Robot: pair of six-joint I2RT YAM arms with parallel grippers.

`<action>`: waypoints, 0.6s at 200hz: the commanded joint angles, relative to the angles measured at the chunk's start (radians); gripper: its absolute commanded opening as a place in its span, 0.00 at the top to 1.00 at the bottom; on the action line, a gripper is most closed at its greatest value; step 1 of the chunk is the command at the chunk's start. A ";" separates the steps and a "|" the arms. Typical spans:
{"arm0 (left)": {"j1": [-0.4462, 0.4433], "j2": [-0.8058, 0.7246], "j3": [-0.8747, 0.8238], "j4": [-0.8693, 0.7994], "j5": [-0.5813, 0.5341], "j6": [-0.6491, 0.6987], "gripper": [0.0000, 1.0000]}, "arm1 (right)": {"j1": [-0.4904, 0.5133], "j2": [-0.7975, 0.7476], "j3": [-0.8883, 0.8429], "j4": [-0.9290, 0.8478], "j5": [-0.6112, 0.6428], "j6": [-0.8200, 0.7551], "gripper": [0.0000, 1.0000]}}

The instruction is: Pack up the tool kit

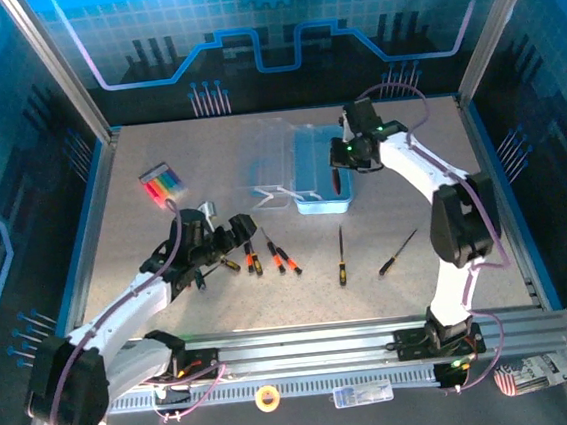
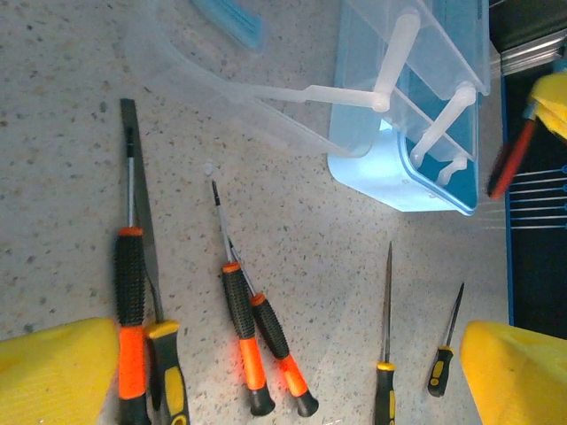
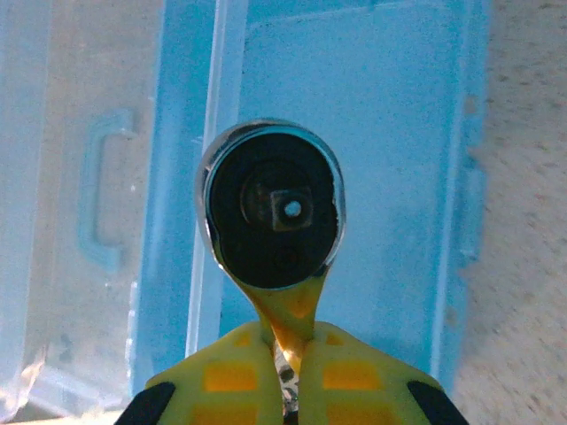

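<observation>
Pressed together, the jaws of the right gripper (image 3: 285, 359) pinch a ratchet (image 3: 270, 208) by the neck just behind its round head, which keeps the heavy end out front where it can be aimed. It hangs directly above the open blue case (image 3: 461, 177), so my reading is that this tool is about to be lowered in, and the grip near the head should stop it swinging on the way down.

Over on the left, the left gripper (image 1: 224, 236) has its jaws spread wide and holds nothing. It sits low above a loose row of screwdrivers (image 2: 244, 328) lying on the table (image 1: 145, 236), probably lined up to take one next. Two slimmer screwdrivers (image 1: 341, 257) lie a little apart to the right, all well short of the case. The clear lid (image 1: 267, 149) is folded open to the left of the case, leaving the tray free. A small pack of coloured pieces (image 1: 160, 182) rests near the far left; I cannot tell what they are.

The table is pale speckled grey, framed by metal posts and blue-lit patterned walls
</observation>
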 commanded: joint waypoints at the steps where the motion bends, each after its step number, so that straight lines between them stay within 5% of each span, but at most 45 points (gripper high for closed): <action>1: 0.007 -0.095 -0.015 -0.042 -0.047 -0.005 0.01 | 0.019 0.087 0.104 0.010 -0.049 0.013 1.00; 120: 0.007 -0.170 -0.001 -0.110 -0.054 0.013 0.01 | 0.011 0.396 0.318 -0.036 -0.060 0.053 1.00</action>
